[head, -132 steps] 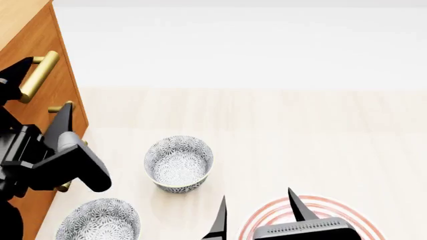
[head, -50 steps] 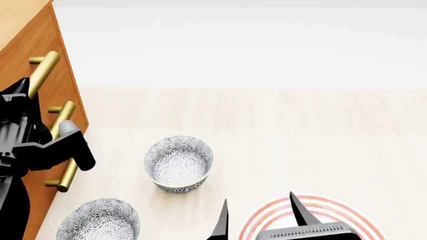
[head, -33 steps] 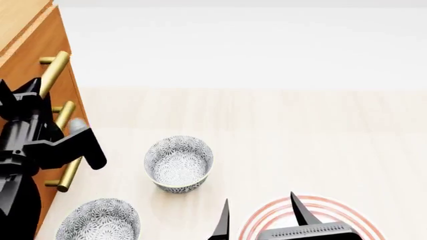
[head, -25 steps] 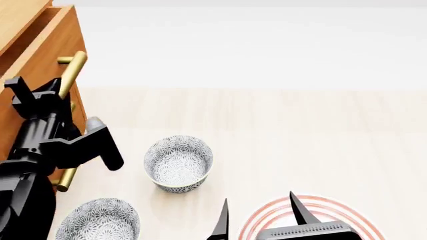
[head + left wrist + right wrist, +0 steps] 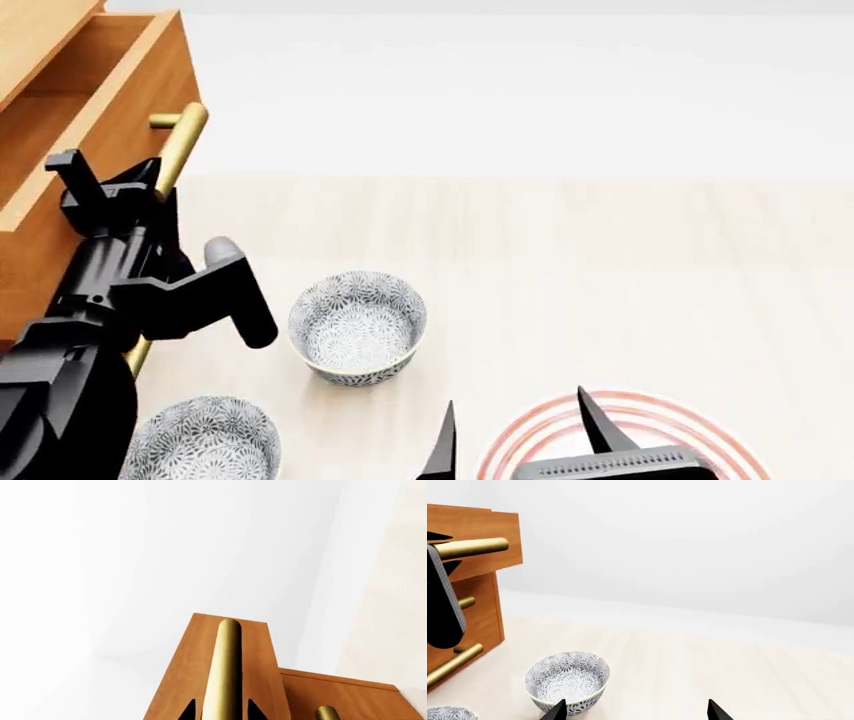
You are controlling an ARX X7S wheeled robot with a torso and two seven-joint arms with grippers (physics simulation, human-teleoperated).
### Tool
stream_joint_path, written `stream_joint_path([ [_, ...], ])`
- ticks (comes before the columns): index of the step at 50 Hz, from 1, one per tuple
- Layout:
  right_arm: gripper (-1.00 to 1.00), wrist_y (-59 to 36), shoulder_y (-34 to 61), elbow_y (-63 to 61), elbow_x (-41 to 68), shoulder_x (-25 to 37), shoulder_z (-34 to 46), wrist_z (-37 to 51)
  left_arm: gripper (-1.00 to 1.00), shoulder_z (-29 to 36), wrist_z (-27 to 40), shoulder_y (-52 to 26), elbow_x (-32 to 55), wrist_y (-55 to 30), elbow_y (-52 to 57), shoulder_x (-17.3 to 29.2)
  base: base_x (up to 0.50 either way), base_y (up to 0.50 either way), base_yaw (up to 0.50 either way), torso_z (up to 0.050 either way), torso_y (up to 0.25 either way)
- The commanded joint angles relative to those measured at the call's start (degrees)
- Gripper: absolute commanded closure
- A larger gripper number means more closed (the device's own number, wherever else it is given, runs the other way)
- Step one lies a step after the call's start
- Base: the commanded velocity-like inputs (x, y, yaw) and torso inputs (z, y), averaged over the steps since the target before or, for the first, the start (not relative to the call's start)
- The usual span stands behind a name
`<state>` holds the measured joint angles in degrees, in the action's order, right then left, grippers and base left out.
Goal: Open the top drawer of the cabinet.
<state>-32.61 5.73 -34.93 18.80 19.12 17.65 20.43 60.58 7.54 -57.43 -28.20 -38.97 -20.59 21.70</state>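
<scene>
The left end effector [image 5: 127, 190] is clamped narrow around the handle [image 5: 178, 140] of the top drawer [image 5: 127, 95], partly out of the cabinet [image 5: 477, 605]; the bar's long axis runs crosswise to the pull, while the right end effector [image 5: 514, 440] hangs wide over the table [image 5: 601, 280], well apart

Black pincer [image 5: 222, 711] tips astride the top drawer [image 5: 220, 680]'s brass handle [image 5: 223, 672].
</scene>
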Motion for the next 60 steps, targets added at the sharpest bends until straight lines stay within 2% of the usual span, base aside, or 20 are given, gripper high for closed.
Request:
stream_joint_path([
  [1,-1.00,0.4,0.1,0.7,0.0,0.0,0.3,0.1,1.00,0.0,1.7,0.6,-3.9,0.1,0.9,-0.7,0.00,0.00,0.00,0.000,0.000],
  [6,-1.00,0.5,0.0,0.7,0.1,0.1,0.4,0.2,1.00,0.1,1.5,0.7,-4.1,-0.4,1.8,-0.7,0.00,0.00,0.00,0.000,0.004],
  [8,-1.00,0.6,-0.1,0.7,0.1,0.1,0.4,0.2,1.00,-0.8,3.5,0.4,-4.3,-0.5,1.1,-1.3,0.00,0.00,0.00,0.000,0.000],
  [9,-1.00,0.4,0.0,0.5,0.3,0.2,0.2,0.3,-1.00,-0.6,2.7,0.0,-4.0,-0.3,0.7,-1.4,0.00,0.00,0.00,0.000,0.000],
  [27,-1.00,-0.1,-0.1,-0.3,0.7,0.7,0.2,0.9,-1.00,0.3,1.9,1.1,-4.6,-1.6,3.1,-2.0,0.00,0.00,0.00,0.000,0.000],
  [39,-1.00,0.0,0.0,-0.4,0.9,0.9,0.2,1.1,-1.00,3.9,-0.4,2.3,-8.3,-5.8,9.2,-4.2,0.00,0.00,0.00,0.000,0.000],
  [49,-1.00,0.2,-0.2,-0.8,1.3,1.2,0.1,1.1,-1.00,5.6,-5.7,-0.1,-12.0,-12.1,16.4,-5.7,0.00,0.00,0.00,0.000,0.000],
  [53,-1.00,0.3,-0.1,-0.5,1.2,1.2,0.2,1.2,-1.00,7.1,-9.5,-2.0,-14.5,-15.5,20.2,-6.1,0.00,0.00,0.00,0.000,0.000],
  [54,-1.00,-0.3,0.3,-0.3,1.1,1.3,0.4,1.3,-1.00,9.4,-12.6,-2.9,-15.9,-16.8,21.1,-5.8,0.00,0.00,0.00,0.000,0.000],
  [57,-1.00,-1.2,0.9,-0.9,1.3,1.5,0.3,1.4,-1.00,9.7,-14.7,-4.7,-17.0,-18.3,23.5,-6.1,0.00,0.00,0.00,0.000,0.000],
  [60,-1.00,-0.2,1.0,0.4,1.0,1.3,0.6,1.1,-1.00,10.5,-19.9,-7.7,-18.6,-21.3,27.0,-6.3,0.00,0.00,0.00,0.000,0.003],
])
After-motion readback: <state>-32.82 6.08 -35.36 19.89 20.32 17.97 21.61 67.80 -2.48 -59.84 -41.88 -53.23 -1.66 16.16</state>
